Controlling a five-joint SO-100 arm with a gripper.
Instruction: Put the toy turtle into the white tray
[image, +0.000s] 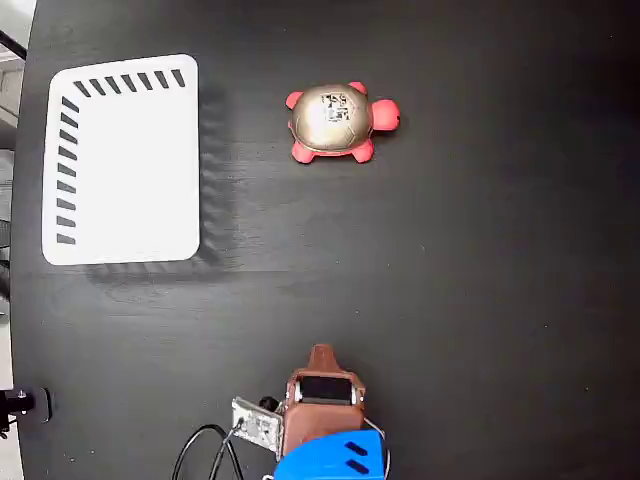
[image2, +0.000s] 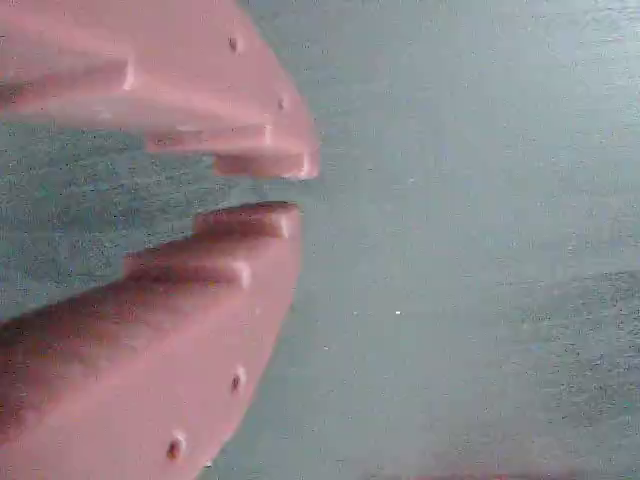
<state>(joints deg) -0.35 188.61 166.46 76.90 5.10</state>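
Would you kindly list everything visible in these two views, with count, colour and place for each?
toy turtle: one, gold-bronze shell with dark marks, red-pink head and feet; upper middle of the fixed view, on the table, right of the tray and apart from it.
white tray: one, white with dark slanted slots along its top and left edges; upper left, nothing in it.
table: one, black.
cable: black, bottom edge, left of the arm.
arm: one, brown with a blue part; bottom centre.
gripper: one, pinkish-brown in the wrist view; fingers nearly closed, holding nothing, a narrow gap between the tips.
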